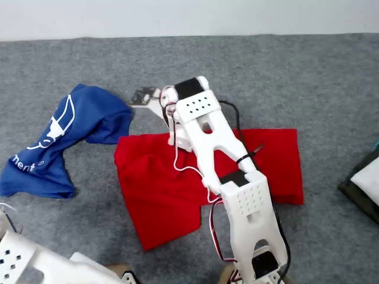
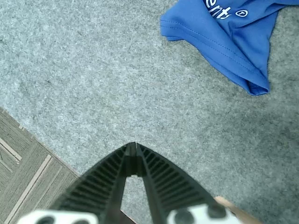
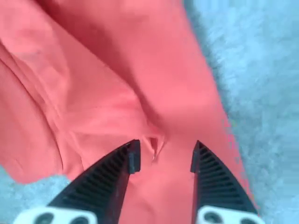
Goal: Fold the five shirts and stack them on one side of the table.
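perhaps a lab: grey-carpeted table (image 1: 296, 71)

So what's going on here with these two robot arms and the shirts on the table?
The two arms are meant to fold shirts. The right gripper is open, close over a red shirt that lies spread but creased on the grey table. The left gripper is shut and empty, over bare table near a crumpled blue shirt. Neither shirt is neatly folded yet.
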